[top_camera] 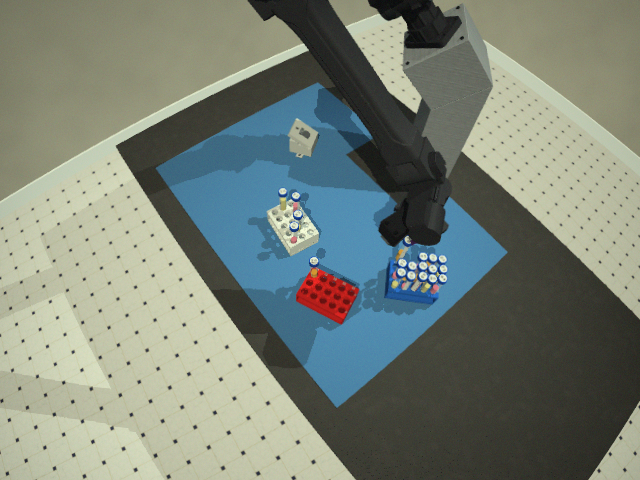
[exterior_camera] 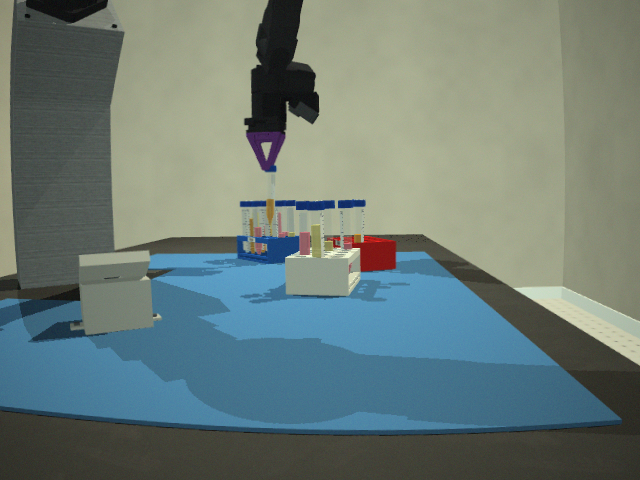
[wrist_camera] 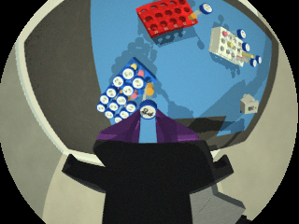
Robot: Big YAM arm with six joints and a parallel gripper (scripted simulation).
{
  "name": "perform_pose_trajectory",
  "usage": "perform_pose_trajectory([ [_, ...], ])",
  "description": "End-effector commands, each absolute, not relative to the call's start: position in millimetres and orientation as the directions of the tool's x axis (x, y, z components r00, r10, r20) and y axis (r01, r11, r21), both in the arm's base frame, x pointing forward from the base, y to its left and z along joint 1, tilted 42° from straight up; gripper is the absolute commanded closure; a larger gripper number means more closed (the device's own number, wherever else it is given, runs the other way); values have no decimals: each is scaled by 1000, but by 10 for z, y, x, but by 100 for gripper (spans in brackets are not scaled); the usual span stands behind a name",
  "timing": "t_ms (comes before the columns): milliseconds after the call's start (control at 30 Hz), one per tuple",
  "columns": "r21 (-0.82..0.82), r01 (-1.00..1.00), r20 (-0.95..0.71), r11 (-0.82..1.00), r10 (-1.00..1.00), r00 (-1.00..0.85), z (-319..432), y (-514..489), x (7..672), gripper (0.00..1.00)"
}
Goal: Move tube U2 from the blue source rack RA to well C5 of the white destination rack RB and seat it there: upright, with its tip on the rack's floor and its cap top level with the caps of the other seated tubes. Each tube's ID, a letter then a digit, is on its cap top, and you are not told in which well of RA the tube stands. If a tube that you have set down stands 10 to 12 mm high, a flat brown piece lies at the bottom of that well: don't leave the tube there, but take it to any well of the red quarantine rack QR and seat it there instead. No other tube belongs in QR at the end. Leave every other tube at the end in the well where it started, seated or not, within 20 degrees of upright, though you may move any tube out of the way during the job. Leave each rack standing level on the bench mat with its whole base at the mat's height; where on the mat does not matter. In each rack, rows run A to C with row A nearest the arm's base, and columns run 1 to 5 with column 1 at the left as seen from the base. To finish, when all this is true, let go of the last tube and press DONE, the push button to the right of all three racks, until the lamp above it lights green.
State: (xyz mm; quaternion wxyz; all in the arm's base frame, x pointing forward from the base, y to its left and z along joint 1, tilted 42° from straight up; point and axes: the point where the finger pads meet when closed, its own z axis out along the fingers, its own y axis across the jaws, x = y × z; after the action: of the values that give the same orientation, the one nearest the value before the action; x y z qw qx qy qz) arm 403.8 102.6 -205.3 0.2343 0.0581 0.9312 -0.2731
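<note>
My gripper (exterior_camera: 269, 166) with purple fingers is shut on the blue cap of a tube with orange liquid (exterior_camera: 270, 198). It holds the tube upright above the blue rack RA (exterior_camera: 261, 246), its tip down among the other tubes' caps. In the top view the held tube (top_camera: 403, 249) hangs over the far-left corner of RA (top_camera: 409, 288), which holds several capped tubes. The wrist view shows the held cap (wrist_camera: 148, 111) beside RA (wrist_camera: 125, 90). The white rack RB (top_camera: 288, 230) holds several tubes. The red rack QR (top_camera: 327, 293) holds one tube (top_camera: 313, 266) at a corner.
The grey DONE button box (top_camera: 302, 137) stands on the blue mat beyond RB; it also shows in the exterior view (exterior_camera: 114, 290). The arm's grey base pillar (top_camera: 447, 87) rises behind RA. The racks stand apart from one another on the mat.
</note>
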Motion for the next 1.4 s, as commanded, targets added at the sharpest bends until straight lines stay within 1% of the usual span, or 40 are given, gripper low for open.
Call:
perform_pose_trajectory([
  [0,-477,234,-476,847,-25,-879,-2016,1096,4061,100],
  [700,-479,224,-473,849,-35,-880,-2057,1214,4061,100],
  [1367,-479,241,-474,844,-17,-880,-2117,1049,4162,100],
])
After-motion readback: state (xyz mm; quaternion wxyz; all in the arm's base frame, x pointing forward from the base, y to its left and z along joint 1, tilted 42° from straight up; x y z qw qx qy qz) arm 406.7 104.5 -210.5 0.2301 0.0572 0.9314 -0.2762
